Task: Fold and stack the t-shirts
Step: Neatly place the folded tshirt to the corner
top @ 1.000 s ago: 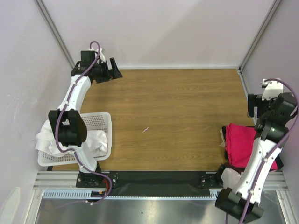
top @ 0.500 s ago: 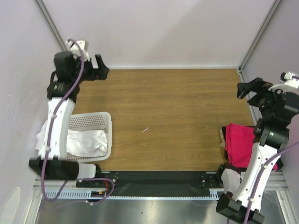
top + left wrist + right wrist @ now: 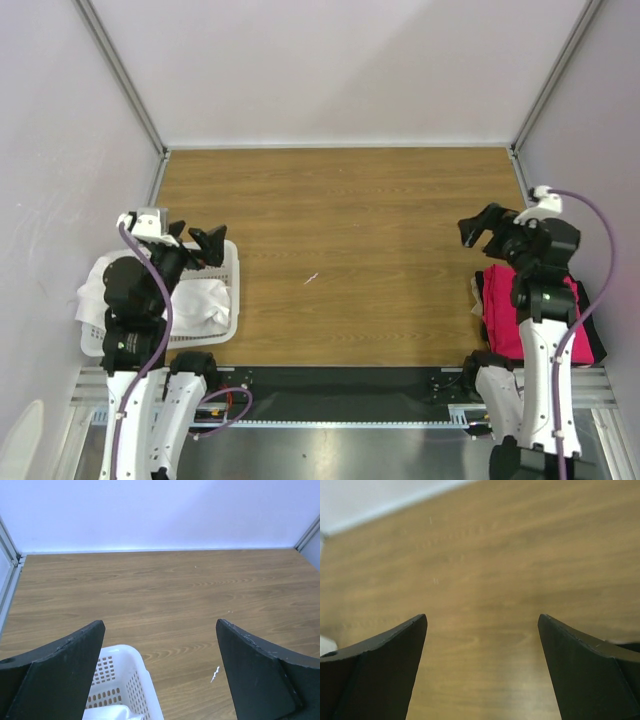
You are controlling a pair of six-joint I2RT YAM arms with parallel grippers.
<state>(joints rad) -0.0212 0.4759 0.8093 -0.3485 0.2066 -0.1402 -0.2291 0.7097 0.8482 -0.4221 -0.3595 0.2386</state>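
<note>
The table point(image 3: 340, 230) is surfaced in matte wood-grain laminate and bounded by pale walls with aluminium corner rails. At its near left, a white perforated plastic basket point(image 3: 233, 285) with rounded corners is filled with crumpled white t-shirts point(image 3: 200, 300). Part of this soft fabric is spilled over the basket's outer side, and much of it is hidden by the left arm. At the near right edge, a crimson-pink t-shirt point(image 3: 497, 315) is laid flat on a black t-shirt point(image 3: 479, 292). Only a dark border of the black one is exposed, and the middle of the pile is covered by the right arm. A tiny white scrap point(image 3: 312, 278), too small to be identified, is seen on the bare wood. The left gripper point(image 3: 197, 243) is held above the basket's far corner and the right gripper point(image 3: 482, 226) just beyond the pink shirt. Both sets of black wedge-shaped jaws are spread wide with nothing between them.
</note>
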